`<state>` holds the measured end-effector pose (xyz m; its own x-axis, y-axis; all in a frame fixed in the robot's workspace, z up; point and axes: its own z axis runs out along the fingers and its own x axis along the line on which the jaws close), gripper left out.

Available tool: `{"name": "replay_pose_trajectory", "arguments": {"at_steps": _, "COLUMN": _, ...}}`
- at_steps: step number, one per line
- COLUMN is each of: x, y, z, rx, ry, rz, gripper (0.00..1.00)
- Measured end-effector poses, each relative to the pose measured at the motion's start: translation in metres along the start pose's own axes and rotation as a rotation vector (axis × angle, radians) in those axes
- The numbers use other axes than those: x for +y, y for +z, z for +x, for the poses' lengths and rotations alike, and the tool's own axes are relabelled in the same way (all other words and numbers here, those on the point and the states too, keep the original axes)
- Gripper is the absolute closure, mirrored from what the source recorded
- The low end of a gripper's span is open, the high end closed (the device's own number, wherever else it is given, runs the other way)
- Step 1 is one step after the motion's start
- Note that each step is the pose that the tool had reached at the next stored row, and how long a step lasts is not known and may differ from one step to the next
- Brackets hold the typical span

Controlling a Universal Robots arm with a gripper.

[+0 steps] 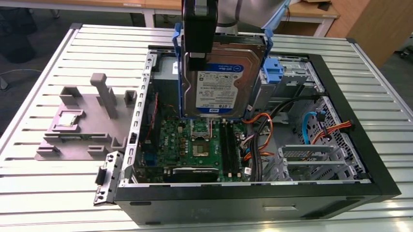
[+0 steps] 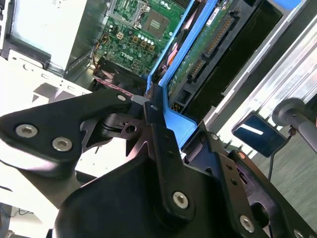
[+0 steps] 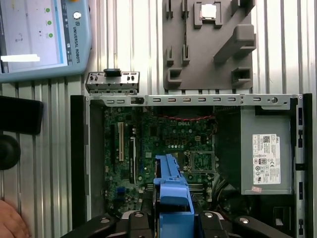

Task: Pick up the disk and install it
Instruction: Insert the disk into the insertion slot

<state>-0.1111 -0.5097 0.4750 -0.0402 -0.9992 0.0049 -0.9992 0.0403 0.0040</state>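
The disk [image 1: 219, 77], a silver hard drive with a white-and-blue label in a blue plastic carrier, hangs upright on its edge over the open computer case [image 1: 361, 145]. Its lower edge is still well above the motherboard [image 1: 193, 140]. My gripper [image 1: 199, 50] comes down from above and is shut on the disk's upper part. In the second wrist view my gripper [image 2: 151, 101] clamps the blue carrier [image 2: 173, 121], with the disk's green underside [image 2: 205, 52] beyond. In the first wrist view the carrier's edge [image 3: 171, 191] sticks out from my gripper [image 3: 171, 218] over the board.
A blue ribbed tab on a grey drive cage [image 1: 276, 67] stands at the case's far right. Orange and black cables [image 1: 261, 128] run beside the board. A grey box with a white sticker [image 3: 265, 153], a grey fixture [image 1: 84, 121], a tablet [image 3: 39, 39] and a hand [image 3: 10, 220] are nearby.
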Motion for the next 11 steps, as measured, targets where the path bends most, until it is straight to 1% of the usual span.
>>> {"name": "replay_pose_trajectory", "arguments": {"at_steps": 11, "x": -0.0005, "y": 0.0006, "z": 0.0133, "rx": 0.0005, "ry": 0.0, "rz": 0.0, "gripper": 0.63}}
